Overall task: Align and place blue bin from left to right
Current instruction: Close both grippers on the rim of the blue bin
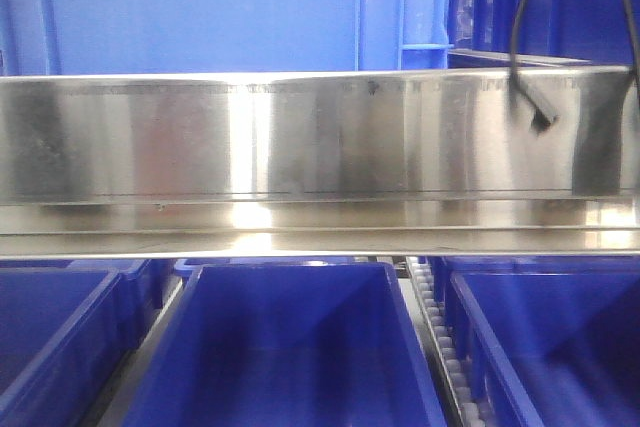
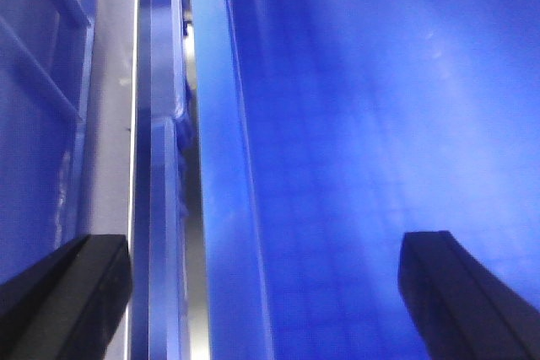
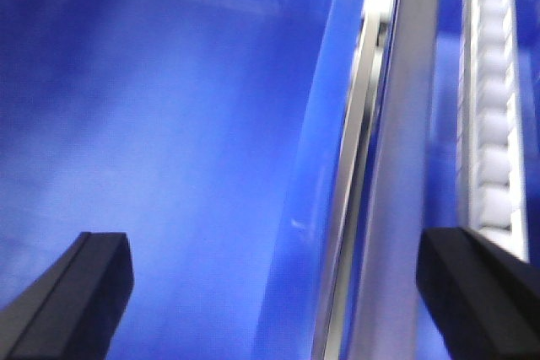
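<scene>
The blue bin [image 1: 290, 337] sits in the middle of the lower level, open side up and square to the front view, just below a broad steel beam [image 1: 320, 137] that spans the whole picture. The left wrist view looks along its left rim [image 2: 221, 166], which runs between the widely spread fingers of the left gripper [image 2: 266, 301], with the bin's smooth inner wall filling the right of that picture. The right wrist view shows its right rim [image 3: 314, 208] in the same way between the parted fingers of the right gripper [image 3: 278, 301]. Whether any finger touches the plastic cannot be told, and neither gripper holds anything. Just beside the bin on its left stands a second blue bin [image 1: 50, 337], with a narrow grey gap between them. On its right a roller track [image 1: 440, 337] of small white wheels separates it from a third blue bin [image 1: 550, 347]. Above the beam, ribbed blue crates [image 1: 200, 7] fill the background, and a black cable [image 1: 515, 37] hangs down at the upper right.
</scene>
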Robot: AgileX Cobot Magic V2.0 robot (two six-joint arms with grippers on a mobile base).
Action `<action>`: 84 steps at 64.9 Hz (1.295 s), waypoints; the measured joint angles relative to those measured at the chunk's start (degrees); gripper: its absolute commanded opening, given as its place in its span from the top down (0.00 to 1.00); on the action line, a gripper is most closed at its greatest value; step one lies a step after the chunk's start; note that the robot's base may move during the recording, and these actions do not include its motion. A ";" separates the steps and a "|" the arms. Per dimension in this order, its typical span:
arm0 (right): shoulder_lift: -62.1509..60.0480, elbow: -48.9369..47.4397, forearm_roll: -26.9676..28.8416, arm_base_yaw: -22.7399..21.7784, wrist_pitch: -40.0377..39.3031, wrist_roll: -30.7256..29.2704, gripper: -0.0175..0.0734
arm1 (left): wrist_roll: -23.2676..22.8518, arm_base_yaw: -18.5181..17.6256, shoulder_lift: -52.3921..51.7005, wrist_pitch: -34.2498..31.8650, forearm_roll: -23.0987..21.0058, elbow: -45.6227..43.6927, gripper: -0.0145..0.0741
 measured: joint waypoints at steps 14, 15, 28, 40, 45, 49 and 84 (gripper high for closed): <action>1.67 0.00 0.00 0.00 0.00 1.21 0.18 | 0.00 0.11 1.95 -2.04 0.27 0.00 0.23; 1.79 0.00 0.00 0.00 0.00 1.26 0.18 | 0.00 0.11 2.08 -2.18 0.27 0.00 0.23; 3.77 0.00 0.00 0.00 0.00 1.62 0.18 | 0.00 0.11 3.78 -2.78 0.05 0.00 0.23; 4.11 0.00 0.11 0.10 0.00 1.95 0.18 | 0.00 0.11 4.59 -2.98 -0.40 0.00 0.23; 4.11 0.00 0.11 0.10 0.00 1.94 0.18 | 0.00 0.11 4.59 -3.56 -0.40 0.00 0.23; 4.11 0.00 0.11 0.10 0.00 1.97 0.18 | 0.00 0.11 4.59 -4.17 -0.53 0.00 0.23; 4.11 0.00 0.32 -0.58 -1.77 3.60 0.18 | 1.41 4.47 4.59 -5.89 -7.12 0.00 0.23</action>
